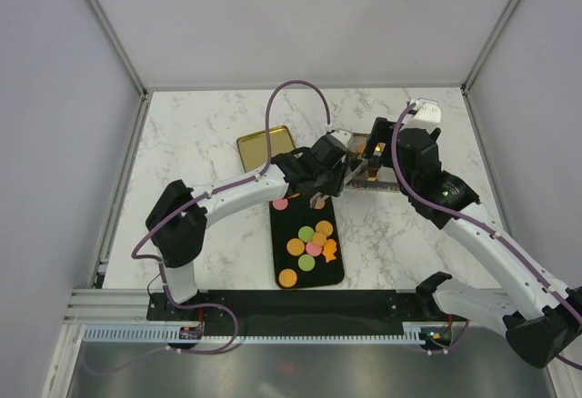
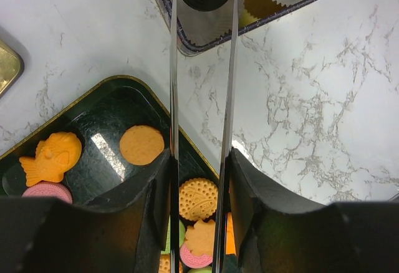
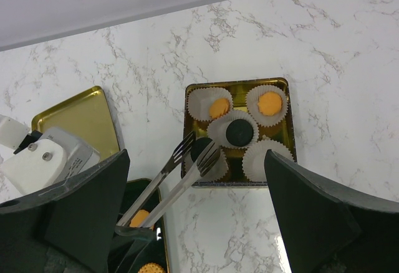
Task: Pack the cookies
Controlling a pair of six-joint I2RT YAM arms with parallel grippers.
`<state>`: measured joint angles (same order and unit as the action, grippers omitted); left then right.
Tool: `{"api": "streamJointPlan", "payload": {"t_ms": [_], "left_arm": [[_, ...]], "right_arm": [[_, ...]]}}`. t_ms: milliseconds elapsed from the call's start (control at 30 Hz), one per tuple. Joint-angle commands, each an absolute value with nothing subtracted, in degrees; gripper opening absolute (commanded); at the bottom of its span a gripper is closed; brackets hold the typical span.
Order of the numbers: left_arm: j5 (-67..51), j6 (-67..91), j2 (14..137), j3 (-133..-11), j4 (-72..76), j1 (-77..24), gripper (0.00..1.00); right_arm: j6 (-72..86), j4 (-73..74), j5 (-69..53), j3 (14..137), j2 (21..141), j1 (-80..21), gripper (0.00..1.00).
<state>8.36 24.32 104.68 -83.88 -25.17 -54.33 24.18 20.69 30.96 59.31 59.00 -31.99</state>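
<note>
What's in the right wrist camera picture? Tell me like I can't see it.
Metal tongs hold a dark cookie at a paper cup in a gold tin on a marble table. The tin has five white cups: two hold orange cookies, the middle one holds another dark cookie, one looks empty. A gold lid lies to the left.

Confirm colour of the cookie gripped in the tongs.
Dark brown, almost black. The cookie in the tongs shows best in the left wrist view.
</note>
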Motion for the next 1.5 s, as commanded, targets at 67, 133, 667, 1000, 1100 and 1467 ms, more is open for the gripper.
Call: {"api": "streamJointPlan", "payload": {"t_ms": [67,133,667,1000,1100,1467], "left_arm": [[8.5,22.9,101.3,-83.2,-23.5,-54.1,0.45],[8.5,22.9,101.0,-83.1,-23.5,-54.2,0.46],[9.1,22.8,100.0,-83.0,-23.9,-54.5,0.49],[9.4,22.6,99.8,-83.1,-24.1,-54.6,0.53],[9.5,22.5,99.7,-83.1,-24.1,-54.5,0.53],[9.9,22.8,96.5,-82.3,-24.4,-54.7,0.53]], "right_arm": [[23.9,20.6,32.0,59.6,58.2,-31.8,0.98],[24.0,20.7,32.1,59.6,58.3,-31.8,0.98],[23.8,20.6,31.8,59.9,58.2,-31.8,0.98],[23.7,20.6,31.6,60.0,58.1,-31.9,0.98],[23.7,20.7,31.4,60.2,58.2,-31.8,0.98],[23.7,20.7,31.1,60.3,58.1,-31.8,0.98]]}}
